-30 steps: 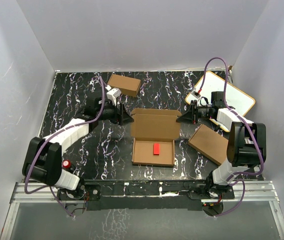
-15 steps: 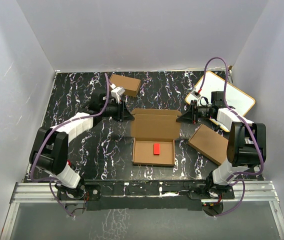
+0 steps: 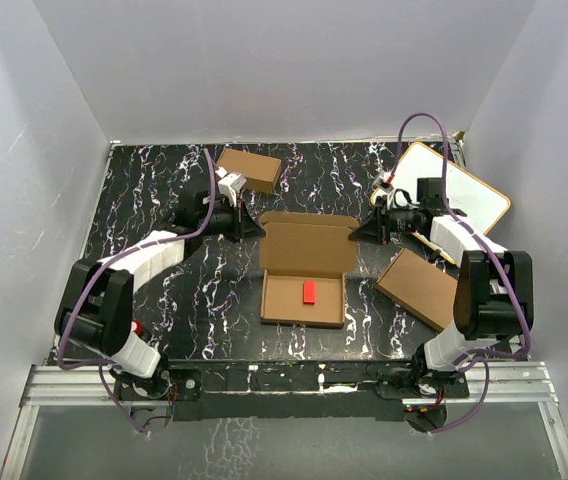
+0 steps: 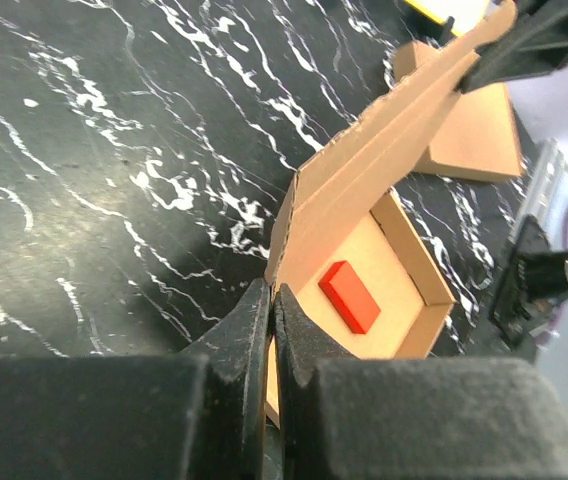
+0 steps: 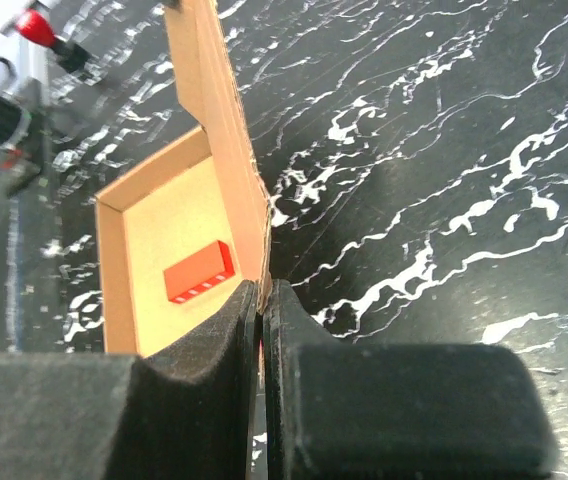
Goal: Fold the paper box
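tabletop: black, veined with white, running to all three walls
walls: pale and plain on the left, far and right sides
rail: metal, along the near edge by the arm bases
paper box: near the table's middle, tray flat and open, lid raised at the far side, red block lying in the tray
left gripper: fingers pinched together on the lid's left edge
right gripper: fingers pinched together on the lid's right edge
edges: small carton near the far wall; flat carton just right of the tray; whiteboard in the far right corner
open room: widest bare stretch of tabletop lies left of the box, a narrower strip between tray and rail
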Robot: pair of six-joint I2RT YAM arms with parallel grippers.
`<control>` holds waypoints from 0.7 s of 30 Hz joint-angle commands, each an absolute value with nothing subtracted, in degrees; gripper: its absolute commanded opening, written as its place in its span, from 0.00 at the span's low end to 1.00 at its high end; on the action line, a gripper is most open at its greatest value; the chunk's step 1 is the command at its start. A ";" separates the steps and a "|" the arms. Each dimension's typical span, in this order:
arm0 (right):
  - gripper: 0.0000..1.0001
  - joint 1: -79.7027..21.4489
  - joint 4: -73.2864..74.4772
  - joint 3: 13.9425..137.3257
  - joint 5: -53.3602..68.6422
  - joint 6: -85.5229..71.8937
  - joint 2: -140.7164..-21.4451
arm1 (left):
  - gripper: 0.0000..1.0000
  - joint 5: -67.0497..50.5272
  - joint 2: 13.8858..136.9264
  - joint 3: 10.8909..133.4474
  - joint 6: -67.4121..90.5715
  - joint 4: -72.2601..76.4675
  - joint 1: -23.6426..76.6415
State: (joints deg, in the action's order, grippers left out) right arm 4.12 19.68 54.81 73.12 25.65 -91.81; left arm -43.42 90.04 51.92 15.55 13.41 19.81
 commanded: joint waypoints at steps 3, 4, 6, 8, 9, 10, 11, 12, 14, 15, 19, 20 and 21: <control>0.08 -4.91 2.94 55.01 55.39 18.40 -82.39 | 0.00 -27.97 80.65 48.34 18.12 21.90 24.19; 0.08 -5.82 0.35 54.07 52.87 16.78 -81.33 | 0.00 -24.57 79.88 47.80 18.23 22.38 25.18; 0.08 -6.98 -3.69 53.53 49.04 14.91 -79.96 | 0.00 -18.11 78.76 47.09 18.25 22.70 27.16; 0.08 -8.33 -5.41 53.84 44.86 13.81 -79.49 | 0.00 -11.72 78.66 46.86 18.96 23.43 29.04; 0.08 -9.21 -6.09 54.11 41.85 13.21 -79.34 | 0.00 -9.26 78.66 46.89 19.24 23.80 29.95; 0.08 -10.22 -6.63 54.39 38.78 13.00 -79.28 | 0.00 -6.72 78.73 47.16 19.77 23.88 30.84; 0.08 -11.46 -7.28 54.58 35.49 12.95 -79.20 | 0.00 -4.65 79.48 47.61 20.15 24.45 31.61; 0.08 -12.57 -8.13 54.66 32.15 12.56 -79.15 | 0.00 -2.89 80.20 48.20 20.44 24.73 32.46; 0.08 -14.65 -11.03 54.38 25.34 11.29 -79.14 | 0.00 1.31 81.72 49.25 21.05 25.60 33.95; 0.08 -15.70 -12.91 54.08 22.04 10.46 -79.22 | 0.00 3.16 82.40 49.82 21.34 26.04 34.50; 0.08 -18.85 -18.18 53.05 11.43 6.69 -80.78 | 0.00 11.30 85.73 52.69 22.88 27.07 36.40; 0.08 -19.30 -19.54 52.60 9.38 5.67 -81.18 | 0.00 12.78 86.68 53.69 23.16 26.51 36.85; 0.08 -19.80 -20.43 52.21 7.75 5.02 -81.49 | 0.00 14.34 87.53 54.74 23.41 25.87 37.29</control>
